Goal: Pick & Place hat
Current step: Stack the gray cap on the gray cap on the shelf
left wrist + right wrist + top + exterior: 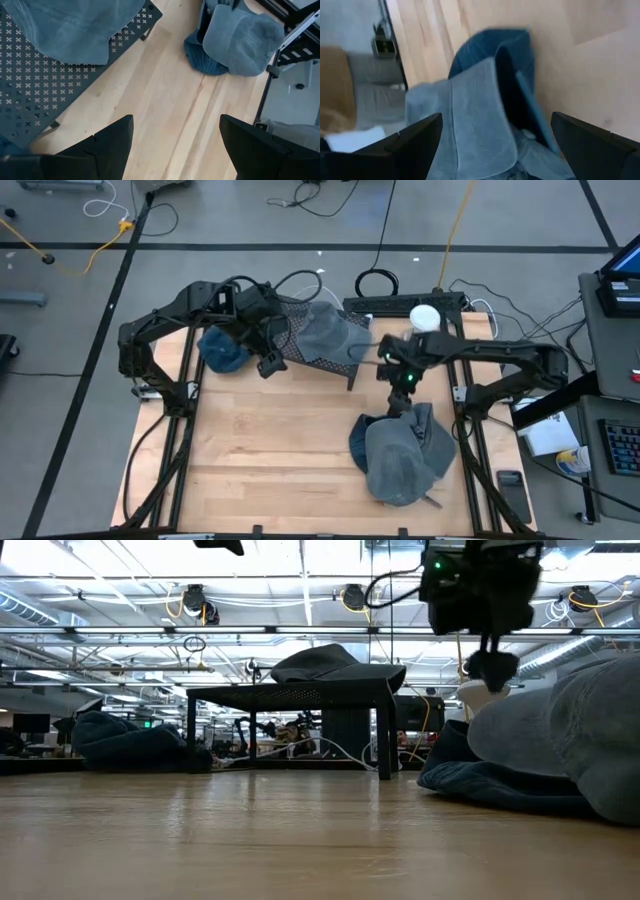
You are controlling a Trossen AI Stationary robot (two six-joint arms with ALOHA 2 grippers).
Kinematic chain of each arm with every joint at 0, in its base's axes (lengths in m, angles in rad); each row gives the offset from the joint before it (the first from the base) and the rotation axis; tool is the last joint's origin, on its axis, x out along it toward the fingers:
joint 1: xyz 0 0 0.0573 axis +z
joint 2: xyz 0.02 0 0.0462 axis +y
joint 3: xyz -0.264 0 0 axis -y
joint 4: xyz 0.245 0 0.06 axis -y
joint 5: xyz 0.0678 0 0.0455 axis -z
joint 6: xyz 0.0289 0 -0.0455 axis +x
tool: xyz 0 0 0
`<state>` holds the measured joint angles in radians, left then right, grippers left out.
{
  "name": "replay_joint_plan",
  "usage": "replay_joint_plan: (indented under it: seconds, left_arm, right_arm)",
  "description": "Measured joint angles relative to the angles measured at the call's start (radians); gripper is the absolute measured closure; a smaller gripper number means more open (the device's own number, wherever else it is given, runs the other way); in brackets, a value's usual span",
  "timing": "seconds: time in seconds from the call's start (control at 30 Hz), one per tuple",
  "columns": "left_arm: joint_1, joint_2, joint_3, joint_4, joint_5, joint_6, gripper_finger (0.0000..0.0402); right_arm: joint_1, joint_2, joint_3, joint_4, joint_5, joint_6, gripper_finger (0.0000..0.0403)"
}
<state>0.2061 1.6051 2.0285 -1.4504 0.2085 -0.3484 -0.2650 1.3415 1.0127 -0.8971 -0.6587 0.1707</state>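
A pile of hats, grey over dark blue point(400, 455), lies on the table's right near part; it also shows in the low view point(560, 740) and the right wrist view point(470, 115). My right gripper point(400, 402) point(495, 145) hangs open just above the pile's far edge and touches nothing. A grey hat point(325, 330) point(75, 25) lies on a black perforated stand point(300, 352) point(290, 692) at the far middle. My left gripper point(270, 365) point(175, 145) is open over bare wood beside the stand's near left corner. A blue hat point(222, 348) lies left of the stand.
A white round object point(425, 315) sits at the table's far right, near a cable coil point(377, 282). The stand rests on thin legs point(383, 735). Bare wood point(270, 450) stretches across the near left part. Metal frame rails point(470, 430) run along both sides.
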Motion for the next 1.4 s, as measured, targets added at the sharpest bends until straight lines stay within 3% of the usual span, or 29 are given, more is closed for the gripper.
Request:
replay_joint_plan:
  seconds: [0.37,0.53,0.77,0.93,1.03,1.2,1.4]
  left_arm:
    - [0.000,0.000,0.000,0.004,-0.008,-0.044,0.0103]
    - [0.000,0.000,0.000,0.004,-0.009,-0.051,0.0103]
    - [0.000,0.000,0.000,0.004,-0.033,-0.049,0.0103]
    - [0.003,0.000,0.000,0.004,-0.034,-0.049,0.0103]
    - [0.003,0.000,0.000,0.004,-0.035,-0.051,0.0103]
    - [0.003,0.000,0.000,0.012,-0.034,-0.082,0.0103]
    - [0.003,0.000,0.000,0.012,-0.025,-0.099,0.0103]
  right_arm:
    - [0.154,0.000,-0.201,0.323,-0.086,0.124,0.0037]
    - [0.181,0.000,-0.212,0.355,-0.131,0.143,0.0058]
    - [0.216,-0.002,-0.212,0.350,-0.129,0.143,0.0168]
    - [0.243,-0.002,-0.212,0.339,-0.135,0.143,0.0301]
    - [0.251,-0.003,-0.212,0.341,-0.210,0.165,0.0380]
    - [0.257,-0.027,-0.212,0.350,-0.296,0.342,0.0395]
    - [0.267,-0.165,-0.205,0.368,-0.357,0.530,0.0398]
